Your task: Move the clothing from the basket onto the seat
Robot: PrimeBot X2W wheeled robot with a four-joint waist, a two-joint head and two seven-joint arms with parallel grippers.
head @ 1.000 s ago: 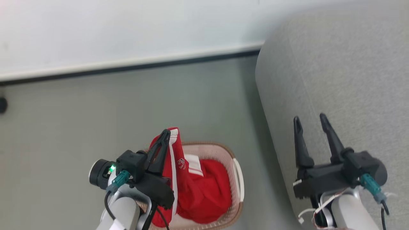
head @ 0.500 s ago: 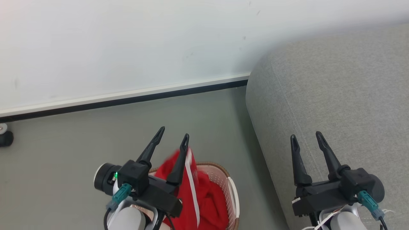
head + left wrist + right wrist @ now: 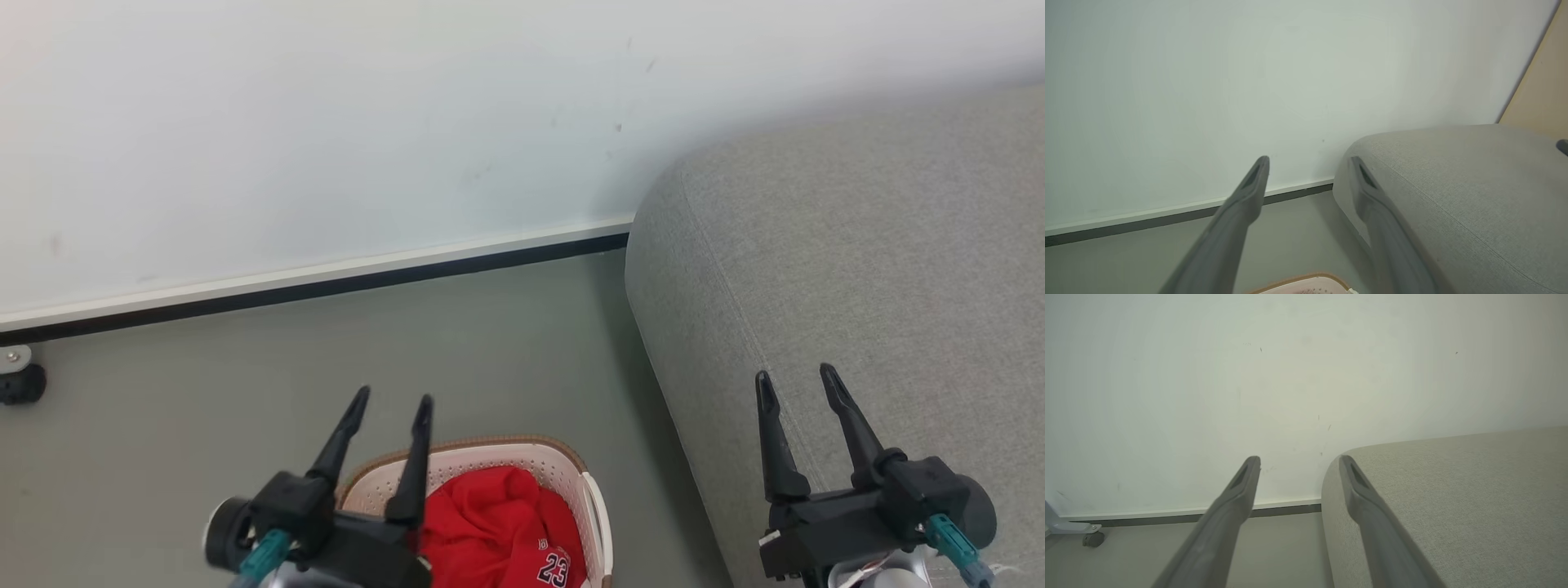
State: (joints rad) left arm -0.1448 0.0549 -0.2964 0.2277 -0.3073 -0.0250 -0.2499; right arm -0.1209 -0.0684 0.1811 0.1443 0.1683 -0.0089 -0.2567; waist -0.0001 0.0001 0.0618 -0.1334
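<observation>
Grey floor (image 3: 188, 392), white wall behind. Left hand (image 3: 393, 396): fingers spread, empty, over left side of basket (image 3: 506, 443). Clothing (image 3: 490, 523) just right of and below it, heaped inside basket: red knit, judged soft, light, limp; best pinched at raised fold. Basket perforated cream plastic, brown rim. Right hand (image 3: 795, 373) open, empty, over seat (image 3: 865, 261): grey woven fabric, rounded edge.

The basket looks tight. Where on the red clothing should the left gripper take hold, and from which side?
Likely best: pinch the raised crumpled hump in the middle of the clothing, coming straight down from above. The basket walls close off every side, and the open left gripper hangs near its rim.
</observation>
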